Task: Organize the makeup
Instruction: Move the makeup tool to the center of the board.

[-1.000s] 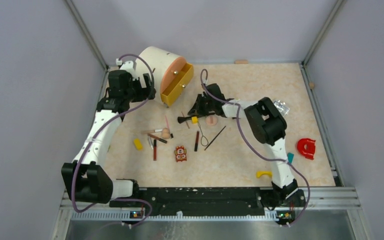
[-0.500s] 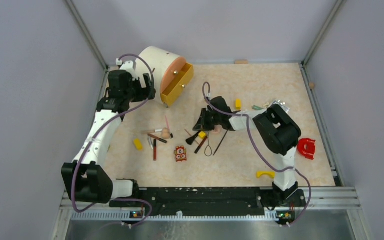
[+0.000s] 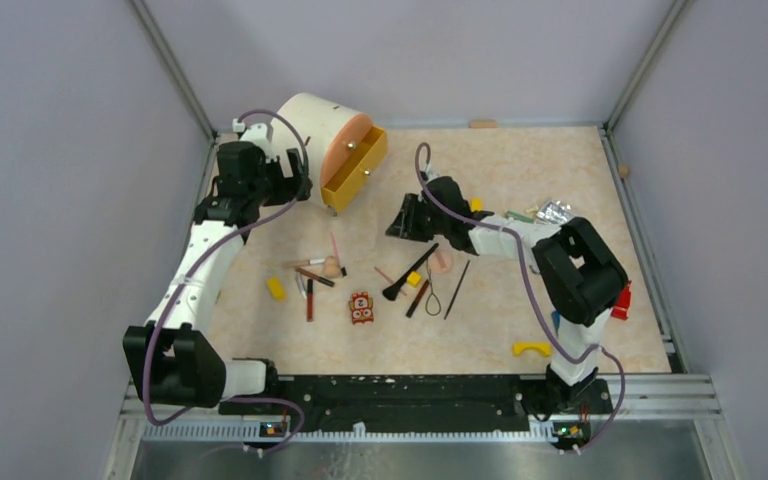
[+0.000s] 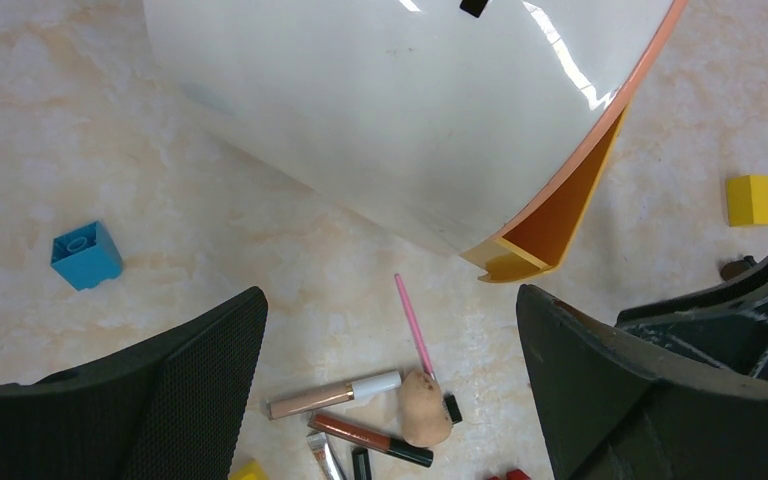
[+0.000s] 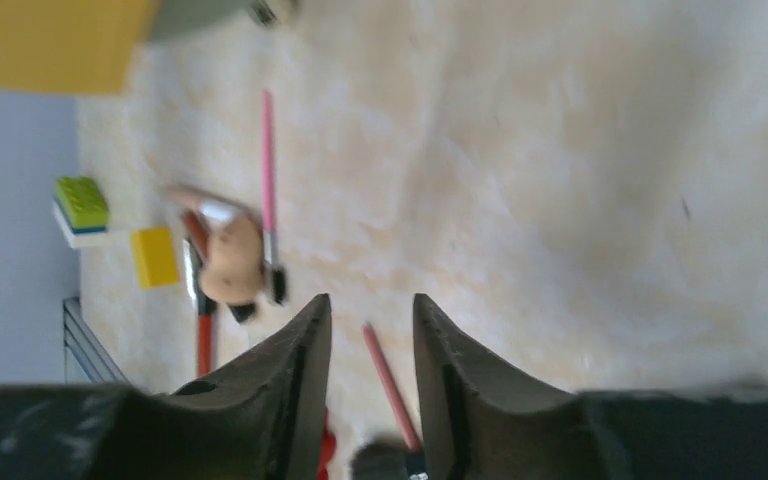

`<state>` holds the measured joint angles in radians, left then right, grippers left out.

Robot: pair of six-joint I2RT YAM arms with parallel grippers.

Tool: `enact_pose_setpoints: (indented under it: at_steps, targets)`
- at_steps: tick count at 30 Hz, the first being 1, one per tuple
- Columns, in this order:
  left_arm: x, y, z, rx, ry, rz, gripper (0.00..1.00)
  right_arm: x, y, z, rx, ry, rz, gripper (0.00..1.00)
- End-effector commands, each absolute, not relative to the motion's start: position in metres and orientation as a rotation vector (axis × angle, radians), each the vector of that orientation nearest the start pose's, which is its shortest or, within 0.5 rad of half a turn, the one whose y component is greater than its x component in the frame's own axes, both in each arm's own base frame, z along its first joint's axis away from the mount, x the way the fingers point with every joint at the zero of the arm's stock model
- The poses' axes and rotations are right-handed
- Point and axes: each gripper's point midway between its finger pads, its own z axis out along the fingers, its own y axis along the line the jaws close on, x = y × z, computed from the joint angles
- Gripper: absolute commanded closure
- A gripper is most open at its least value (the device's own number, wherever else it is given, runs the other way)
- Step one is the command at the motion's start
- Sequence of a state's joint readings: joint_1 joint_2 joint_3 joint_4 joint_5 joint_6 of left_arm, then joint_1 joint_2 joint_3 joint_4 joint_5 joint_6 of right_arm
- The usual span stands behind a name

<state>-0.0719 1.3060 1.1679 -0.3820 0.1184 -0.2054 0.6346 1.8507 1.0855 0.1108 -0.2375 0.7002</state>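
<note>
step in hand, as judged: gathering loose makeup mid-table. right gripper [image 5: 370,310] hovers with jaws slightly parted, nothing visibly held. left gripper [image 4: 390,300] stands wide apart and empty beside the white round case [image 4: 400,100]. black brush [image 3: 409,272], pink stick [image 5: 267,170] and peach puff [image 3: 332,267] lie scattered nearer than the open yellow drawer [image 3: 356,166]. next move calls for a precise pinch on one thin item. surface: beige marbled table [image 3: 540,160], enclosed by grey walls [image 3: 60,200].
</note>
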Motion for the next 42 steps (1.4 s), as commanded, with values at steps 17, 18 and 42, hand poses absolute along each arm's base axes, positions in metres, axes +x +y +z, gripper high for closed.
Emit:
enact_pose_setpoints:
  at_steps: [17,18,42]
  targets:
    - [0.391,-0.058,0.253,-0.042,2.035,-0.298,0.01,0.452,0.389,0.198,0.214,1.801,1.647,0.43]
    - [0.391,-0.058,0.252,-0.042,2.036,-0.298,0.01,0.452,0.39,0.199,0.22,1.787,1.659,0.43]
    - [0.392,-0.059,0.25,-0.039,2.043,-0.305,0.01,0.473,0.402,0.186,0.287,1.785,1.716,0.57]
